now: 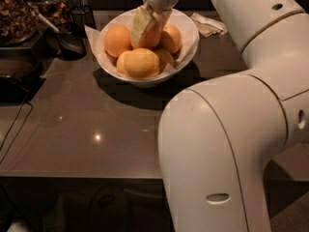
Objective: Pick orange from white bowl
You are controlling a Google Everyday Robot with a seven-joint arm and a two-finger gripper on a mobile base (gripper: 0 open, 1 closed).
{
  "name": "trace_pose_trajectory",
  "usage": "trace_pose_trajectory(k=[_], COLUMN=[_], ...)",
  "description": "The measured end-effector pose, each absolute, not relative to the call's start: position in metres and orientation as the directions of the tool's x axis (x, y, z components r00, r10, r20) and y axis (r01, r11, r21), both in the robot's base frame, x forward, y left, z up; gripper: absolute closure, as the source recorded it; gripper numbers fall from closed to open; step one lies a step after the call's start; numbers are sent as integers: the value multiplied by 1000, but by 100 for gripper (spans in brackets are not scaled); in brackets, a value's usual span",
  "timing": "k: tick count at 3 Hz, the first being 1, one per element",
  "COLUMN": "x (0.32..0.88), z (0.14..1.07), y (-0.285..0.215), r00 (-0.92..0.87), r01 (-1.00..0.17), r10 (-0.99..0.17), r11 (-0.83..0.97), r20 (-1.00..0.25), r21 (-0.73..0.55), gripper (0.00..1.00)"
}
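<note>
white bowl (191,45): holds the fruit pile.
top orange (154,36): directly beneath gripper (150,29), touching it.
gripper: down inside bowl rim; clenched or not, cannot tell.

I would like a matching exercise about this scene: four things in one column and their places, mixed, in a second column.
1 hand
2 paper napkin
3 dark scoop
4 front orange

a in the white bowl, nearest the camera
b right of the bowl
c left of the bowl
d over the bowl, at the top orange

Pairs: 1-d, 2-b, 3-c, 4-a
</note>
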State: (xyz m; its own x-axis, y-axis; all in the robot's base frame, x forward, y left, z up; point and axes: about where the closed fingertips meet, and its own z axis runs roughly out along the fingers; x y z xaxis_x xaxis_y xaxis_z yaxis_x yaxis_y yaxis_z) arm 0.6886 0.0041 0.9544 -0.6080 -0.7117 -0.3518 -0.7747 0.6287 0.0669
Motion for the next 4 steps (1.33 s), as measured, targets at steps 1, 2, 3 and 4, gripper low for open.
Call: trace_pose_trajectory(k=[1,2,3,4], x=[694,694,692,685], z=[954,962,968,975], y=[7,12,13,15], r00=[-594,-550,-514,-476], r01=[-782,-810,-832,-854], r10=[-708,-707,-705,-704], r11=[620,581,549,514], r20=[-381,-445,-488,-527], r21=[68,78,82,83], gripper=[100,100,100,100])
